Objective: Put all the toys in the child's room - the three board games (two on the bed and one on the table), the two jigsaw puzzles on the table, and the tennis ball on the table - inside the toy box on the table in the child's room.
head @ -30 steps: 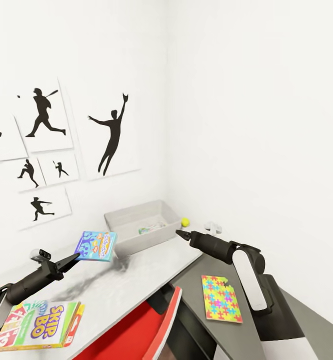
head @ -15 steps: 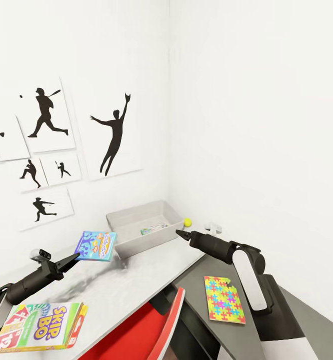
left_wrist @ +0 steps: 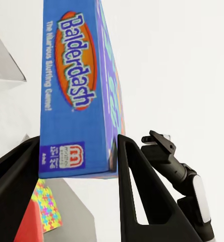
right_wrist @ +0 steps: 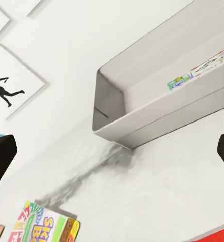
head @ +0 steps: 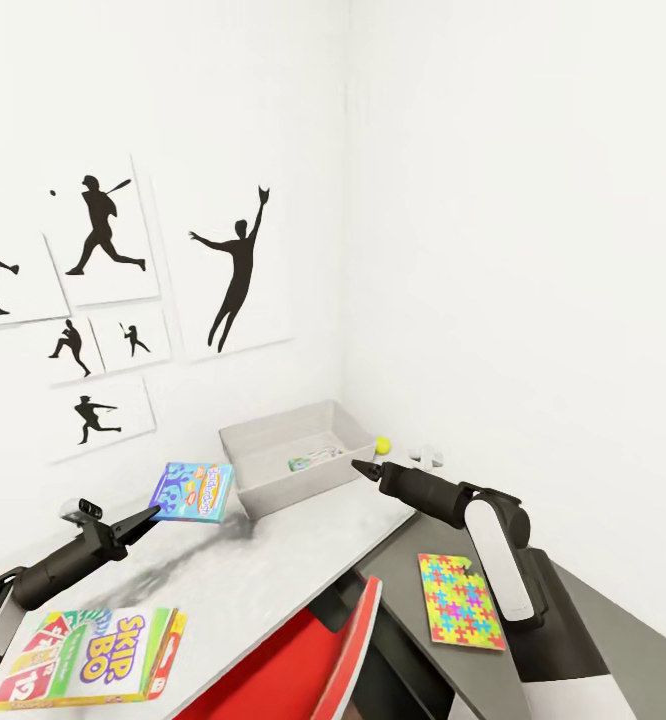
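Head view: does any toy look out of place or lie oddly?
Yes. The jigsaw puzzle lies on the lower dark-grey section, not in the toy box. The Skip-Bo box sits askew at the table edge.

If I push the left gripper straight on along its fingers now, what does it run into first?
Likely the toy box. The left gripper, shut on the blue board game, points up and across the table toward its near wall. The game's far edge would probably arrive first; depth is uncertain.

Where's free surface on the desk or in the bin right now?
Bare desk top between Skip-Bo box and toy box. Most of the bin floor is free; one flat item lies by its right wall. Lower dark section: free beyond the jigsaw puzzle.
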Robot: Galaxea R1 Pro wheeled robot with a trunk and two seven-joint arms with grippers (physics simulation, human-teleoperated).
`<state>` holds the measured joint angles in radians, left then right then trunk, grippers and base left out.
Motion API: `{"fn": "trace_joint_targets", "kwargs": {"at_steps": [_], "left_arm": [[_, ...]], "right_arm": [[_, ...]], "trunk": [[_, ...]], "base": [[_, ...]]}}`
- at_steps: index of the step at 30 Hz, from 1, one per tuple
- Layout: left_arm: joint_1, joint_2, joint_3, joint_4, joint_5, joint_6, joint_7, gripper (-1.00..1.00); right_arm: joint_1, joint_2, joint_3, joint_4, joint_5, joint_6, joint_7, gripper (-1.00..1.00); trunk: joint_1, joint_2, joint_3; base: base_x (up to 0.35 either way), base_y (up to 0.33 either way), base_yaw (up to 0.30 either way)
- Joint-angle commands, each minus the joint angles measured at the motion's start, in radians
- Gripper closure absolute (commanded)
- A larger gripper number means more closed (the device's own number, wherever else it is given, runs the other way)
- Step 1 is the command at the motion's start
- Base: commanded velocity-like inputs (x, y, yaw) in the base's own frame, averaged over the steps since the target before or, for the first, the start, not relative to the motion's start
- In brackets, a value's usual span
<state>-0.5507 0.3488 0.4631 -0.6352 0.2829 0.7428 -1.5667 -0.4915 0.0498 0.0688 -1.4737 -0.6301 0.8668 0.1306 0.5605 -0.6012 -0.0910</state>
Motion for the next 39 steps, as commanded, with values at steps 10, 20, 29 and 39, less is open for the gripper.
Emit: {"fn": "trace_joint_targets", "kwargs": {"at_steps": [10, 20, 29, 39], "left_arm": [[-0.001, 0.0, 0.0, 0.0, -0.001, 0.01, -0.004, 1.0], [-0.001, -0.001, 0.0, 0.0, -0.001, 0.01, -0.004, 1.0], [-0.001, -0.001, 0.0, 0.0, -0.001, 0.01, -0.004, 1.0], [0.0, -0.001, 0.0, 0.0, -0.001, 0.01, -0.004, 1.0]], "right_arm": [[-0.001, 0.001, -0.001, 0.0, 0.007, 0.004, 0.007, -1.0], [-0.001, 0.001, -0.001, 0.0, 0.009, 0.004, 0.005, -1.0], [-0.001, 0.0, -0.001, 0.0, 0.009, 0.004, 0.008, -1.0], [-0.001, 0.0, -0.003, 0.0, 0.008, 0.004, 0.011, -1.0]], "trunk": [[0.001, -0.002, -0.002], [0.001, -0.002, -0.002], [0.001, -0.002, -0.002], [0.001, -0.002, -0.002]], "base": [[0.056, 0.018, 0.0], [0.073, 0.0, 0.111], [0.002, 0.0, 0.178], [0.014, 0.0, 0.006]]}}
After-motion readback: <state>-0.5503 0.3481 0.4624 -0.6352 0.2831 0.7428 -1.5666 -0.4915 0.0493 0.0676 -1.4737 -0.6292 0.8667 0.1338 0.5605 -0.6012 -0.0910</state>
